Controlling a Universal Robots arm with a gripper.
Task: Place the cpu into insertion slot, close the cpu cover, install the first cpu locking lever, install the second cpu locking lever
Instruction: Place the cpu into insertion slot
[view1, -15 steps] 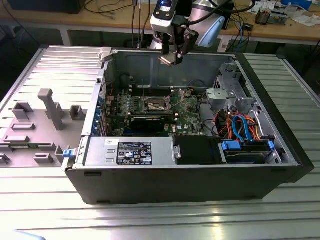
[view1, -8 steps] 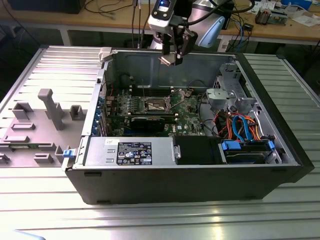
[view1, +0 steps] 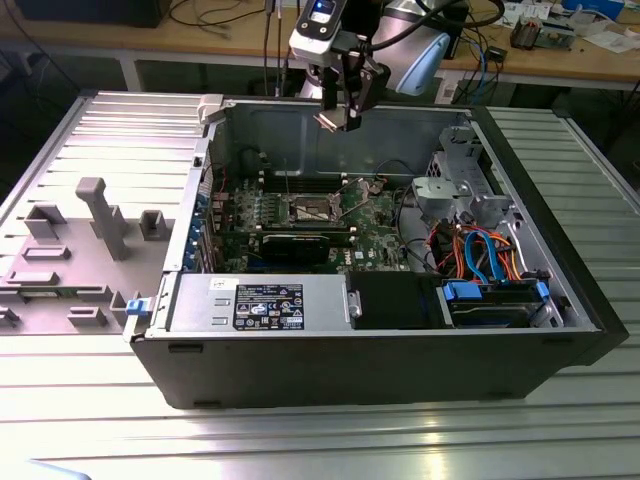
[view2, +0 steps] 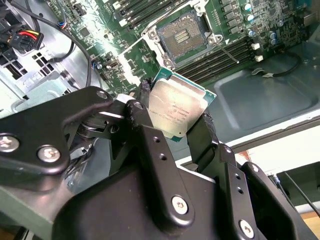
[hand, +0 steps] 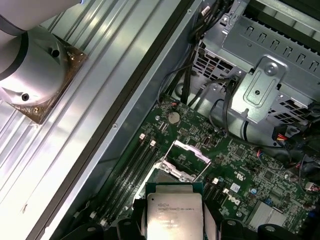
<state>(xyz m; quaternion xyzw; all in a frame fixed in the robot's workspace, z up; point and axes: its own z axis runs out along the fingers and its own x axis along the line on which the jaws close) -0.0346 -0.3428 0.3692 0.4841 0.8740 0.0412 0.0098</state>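
My gripper (view1: 340, 118) hangs above the open computer case, shut on the cpu (view1: 335, 121). In the second wrist view the black fingers (view2: 202, 131) clamp two opposite edges of the cpu (view2: 177, 107), its silver-grey top facing the camera. The insertion slot (view2: 185, 35) lies below on the green board, dark centre bare, well apart from the chip. In the exterior view the insertion slot (view1: 314, 209) sits mid-board with the cpu cover (view1: 362, 188) tilted up beside it. The first wrist view shows the cpu (hand: 174, 212) and the raised cpu cover (hand: 186, 159) beyond it.
Memory slots (view2: 220, 55) run beside the socket. A long black card (view1: 300, 245) crosses the board. The power supply (view1: 260, 300) lines the case's near wall. A drive cage (view1: 465, 170) and coloured cables (view1: 480, 250) fill the exterior view's right. Grey fixtures (view1: 100, 215) stand outside.
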